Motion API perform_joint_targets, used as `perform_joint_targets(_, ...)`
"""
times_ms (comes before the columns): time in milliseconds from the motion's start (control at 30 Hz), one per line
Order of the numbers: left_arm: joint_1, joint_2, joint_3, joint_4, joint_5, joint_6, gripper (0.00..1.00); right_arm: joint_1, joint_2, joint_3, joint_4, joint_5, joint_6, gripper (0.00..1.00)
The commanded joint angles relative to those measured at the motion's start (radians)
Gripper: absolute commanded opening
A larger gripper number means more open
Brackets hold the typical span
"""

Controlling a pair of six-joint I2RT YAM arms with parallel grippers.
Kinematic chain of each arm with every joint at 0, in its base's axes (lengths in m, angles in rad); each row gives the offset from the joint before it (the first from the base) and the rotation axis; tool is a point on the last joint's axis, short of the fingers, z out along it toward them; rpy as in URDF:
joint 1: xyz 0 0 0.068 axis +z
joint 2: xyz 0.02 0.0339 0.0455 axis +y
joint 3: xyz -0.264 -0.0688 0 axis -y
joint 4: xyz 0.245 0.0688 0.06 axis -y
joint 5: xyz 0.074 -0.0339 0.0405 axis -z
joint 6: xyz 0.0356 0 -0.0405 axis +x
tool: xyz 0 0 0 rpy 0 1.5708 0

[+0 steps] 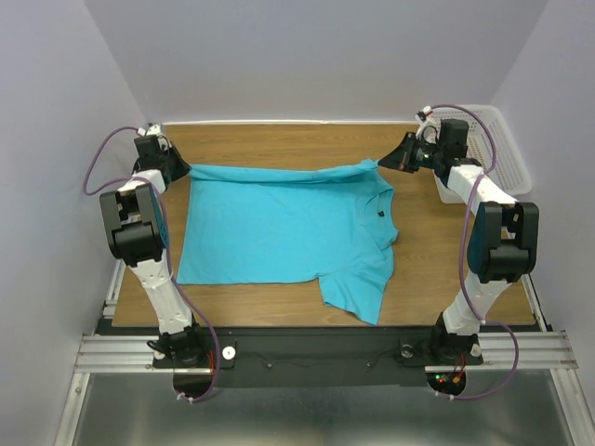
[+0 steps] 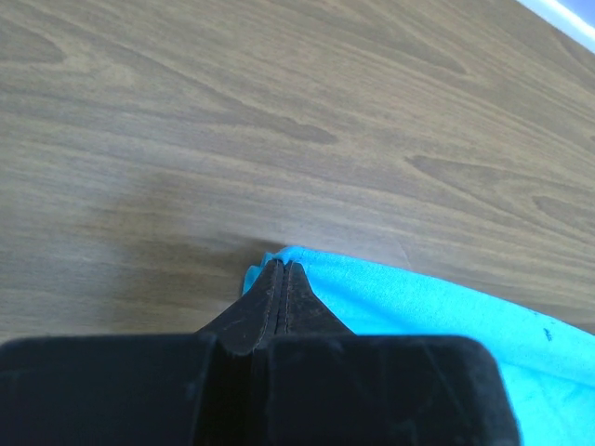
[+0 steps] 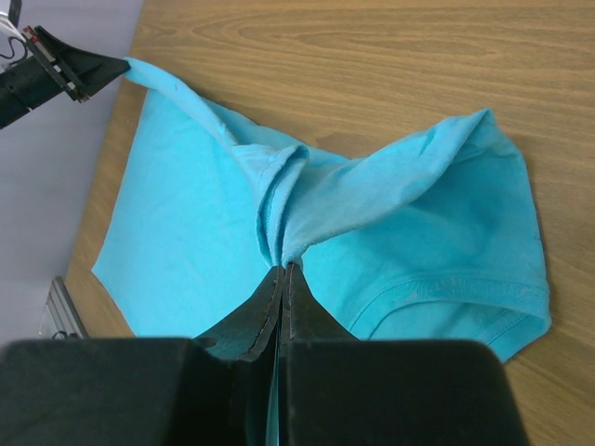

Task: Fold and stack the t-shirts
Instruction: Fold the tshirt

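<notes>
Across the wooden table [image 1: 279, 139] the turquoise t-shirt [image 1: 270, 228] lies spread, its far edge stretched between both arms. Beyond the right arm sits a white mesh basket [image 1: 507, 149]. The left gripper [image 2: 284, 269] is clamped on the shirt's far-left corner, and the right gripper [image 3: 284, 271] pinches bunched cloth at its far-right edge.

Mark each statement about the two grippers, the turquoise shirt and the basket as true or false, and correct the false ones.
1. The left gripper is shut on an edge of the t-shirt. True.
2. The right gripper is open and holds nothing. False: it is shut on bunched cloth of the t-shirt.
3. A white basket sits at the far right. True.
4. The t-shirt is folded into a neat square. False: it lies mostly spread out on the table.
</notes>
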Motion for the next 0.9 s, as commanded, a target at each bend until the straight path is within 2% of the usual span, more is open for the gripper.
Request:
perform_joint_targets(0,0.009,-0.098,-0.034,0.035,0.007,0.021,0.00,-0.008,-0.037,-0.014,0.023,0.006,-0.023,0.01)
perform_joint_targets(867,0.007,-0.166,-0.135,0.072,-0.005,0.048,0.00,-0.008,-0.020,-0.037,0.009,0.020,-0.042,0.01)
